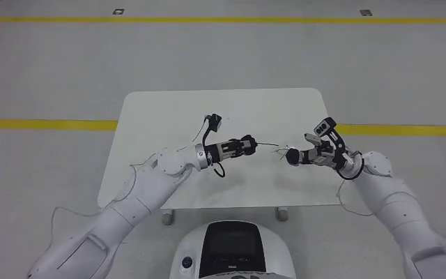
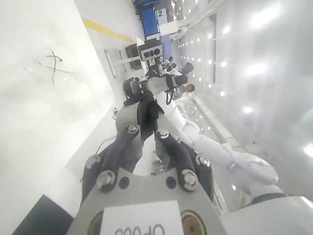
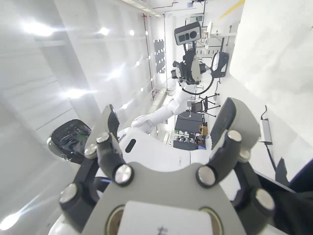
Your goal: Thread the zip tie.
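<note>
Black zip tie (image 1: pixel 268 145) just beside right gripper (image 1: pixel 288 155), axis aimed at it | its fingers spread | left gripper (image 1: pixel 253 144) clenched at far end

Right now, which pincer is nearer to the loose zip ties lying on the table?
Right. In the top view the right pincer hangs close beside the zip ties, almost over them; the left pincer sits farther off on their other side.

My top camera looks steeply down on the table (image 1: pixel 174 118). The wrist cameras sit close behind the left gripper (image 2: pixel 146 106), facing right, and the right gripper (image 3: pixel 170 105), facing left, and each sees the opposite arm.
</note>
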Action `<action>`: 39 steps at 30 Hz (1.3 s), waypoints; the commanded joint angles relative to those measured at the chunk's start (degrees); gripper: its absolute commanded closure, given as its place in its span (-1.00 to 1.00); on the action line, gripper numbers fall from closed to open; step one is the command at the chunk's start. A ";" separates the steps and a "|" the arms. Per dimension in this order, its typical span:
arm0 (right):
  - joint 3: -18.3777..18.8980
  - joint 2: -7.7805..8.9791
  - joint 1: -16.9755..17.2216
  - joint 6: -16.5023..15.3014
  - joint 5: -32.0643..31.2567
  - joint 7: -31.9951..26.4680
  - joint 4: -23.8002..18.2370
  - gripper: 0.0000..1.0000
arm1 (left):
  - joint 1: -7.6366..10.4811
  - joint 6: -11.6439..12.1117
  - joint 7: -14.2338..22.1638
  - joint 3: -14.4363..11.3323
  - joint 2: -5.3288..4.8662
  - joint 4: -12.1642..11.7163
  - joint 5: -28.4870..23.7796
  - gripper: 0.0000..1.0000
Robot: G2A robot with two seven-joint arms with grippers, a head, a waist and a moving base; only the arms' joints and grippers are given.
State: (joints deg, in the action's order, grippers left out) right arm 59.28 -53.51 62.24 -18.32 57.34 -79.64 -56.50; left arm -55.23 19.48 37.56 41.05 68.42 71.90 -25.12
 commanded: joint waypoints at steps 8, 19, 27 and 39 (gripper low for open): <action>0.00 -0.50 0.82 1.57 0.06 1.90 -1.31 -1.00 | -0.88 -1.30 1.95 0.26 0.26 -0.18 -5.08 1.00; -3.12 -2.94 -1.18 1.69 6.88 0.00 3.14 -1.00 | -0.14 -1.34 11.36 0.98 0.75 -3.19 -12.94 1.00; -3.05 -3.06 -0.24 1.85 4.92 2.79 1.01 -1.00 | -1.11 -2.80 10.55 1.30 0.91 -2.03 -15.04 1.00; -0.94 -3.67 1.43 0.65 3.90 0.70 -0.07 0.24 | -0.82 -4.26 10.42 1.49 1.61 -3.91 -16.52 1.00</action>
State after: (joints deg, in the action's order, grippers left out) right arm 58.16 -57.15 63.60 -17.60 61.36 -78.69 -56.56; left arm -56.13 15.30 47.94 42.48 69.99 68.18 -41.59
